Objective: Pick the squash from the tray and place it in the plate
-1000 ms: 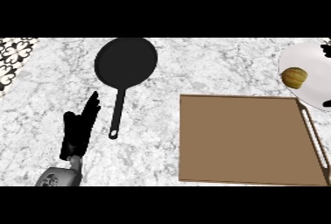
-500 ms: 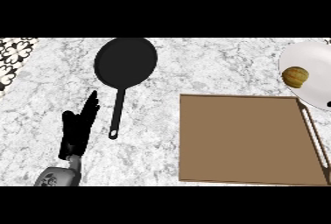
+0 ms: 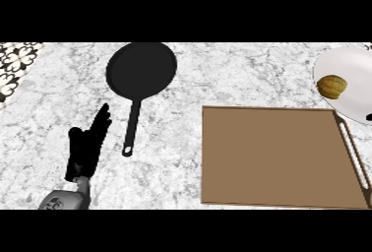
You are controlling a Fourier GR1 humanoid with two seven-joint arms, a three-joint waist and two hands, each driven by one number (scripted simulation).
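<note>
Sitting on the white plate [image 3: 352,78] at the far right of the bench [image 3: 240,69], the squash [image 3: 331,86] lay toward the plate's left side, small, round and yellow-green. The plate ran off the view's right edge, so only part of it showed. Just below it, the brown tray [image 3: 280,157] filled the lower right of the marble top, flat and bare, with a pale handle [image 3: 354,152] along its right side; its upper right corner seemed to touch or slip under the plate's rim, though the view did not settle which.

Well apart, on the left, a black pan [image 3: 141,70] rested with its long handle pointing toward the near edge. Just left of that handle, the left hand [image 3: 83,147] rose from its grey forearm at the lower edge, fingers straight and together, thumb out to the side, holding nothing and not touching the pan. The right hand showed only as a black fingertip at the right edge, over the plate. A dark patterned strip [image 3: 16,61] marked the upper left corner.
</note>
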